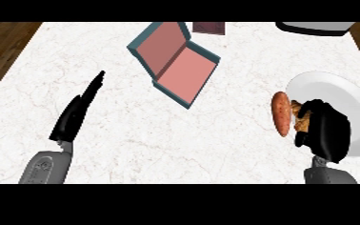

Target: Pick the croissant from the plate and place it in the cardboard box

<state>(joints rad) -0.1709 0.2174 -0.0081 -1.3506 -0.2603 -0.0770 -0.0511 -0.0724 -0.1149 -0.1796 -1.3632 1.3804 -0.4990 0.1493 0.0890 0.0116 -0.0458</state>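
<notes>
The right hand (325, 132) sits over the lower left part of the white plate (330, 88), fingers curled downward around the croissant (304, 119). Only a tan, flaky portion of the croissant shows, at the hand's left edge; the rest is hidden beneath the black fingers. Whether the croissant is lifted clear of the plate or rests on it cannot be determined from this view. The grey right forearm (329, 175) enters from the lower edge, directly below the plate.

Just left of the croissant, a reddish-brown elongated sausage-like item (280, 114) lies upright in the view, overlapping the plate's left rim. It is close beside the croissant; contact between the two cannot be confirmed.

The cardboard box (175, 62) lies well to the upper left of the plate, apart from it, on the white marble counter (141, 133). The box is open and rotated diagonally. It has teal outer walls and a pink interior split into two sections by a central fold. Both sections hold nothing visible.

The left hand (76, 113) is far to the left of the plate, beyond the box, and lower than the box in the view. Its fingers are straight and extended, pointing up and to the right, holding nothing. The grey left forearm (45, 168) comes in from the lower left.

Above the plate, at the upper right edge, part of a white and dark object (315, 27) is visible. A small dark maroon object (209, 27) lies at the top edge, above the box. Brown wood flooring (15, 40) shows beyond the counter's left edge.
</notes>
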